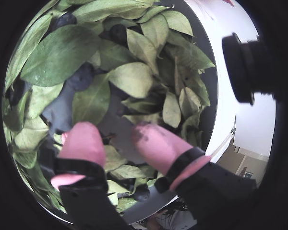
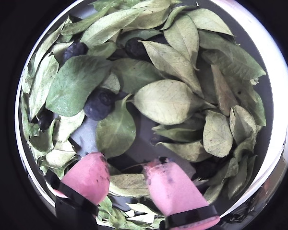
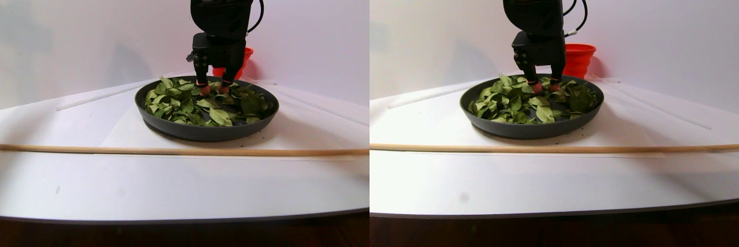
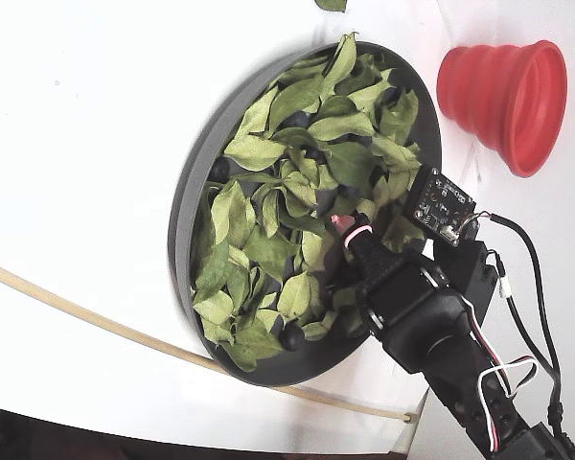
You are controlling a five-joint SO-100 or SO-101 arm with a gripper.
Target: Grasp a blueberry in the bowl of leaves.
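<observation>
claw (image 2: pixel 127 179) is spread apart, empty, low over the leaves (image 2: pixel 165 100). i'd center on that half-buried blueberry (image 2: pixel 99 103) before closing, so it won't roll.

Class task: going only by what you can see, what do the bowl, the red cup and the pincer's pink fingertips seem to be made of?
The bowl: probably matte dark-grey plastic or coated metal, with a smooth, dull rim. The red cup: likely soft silicone, with stepped ribs like a collapsible funnel. The pincer's fingertips: rubbery pink covers, matte and slightly smudged.
</observation>
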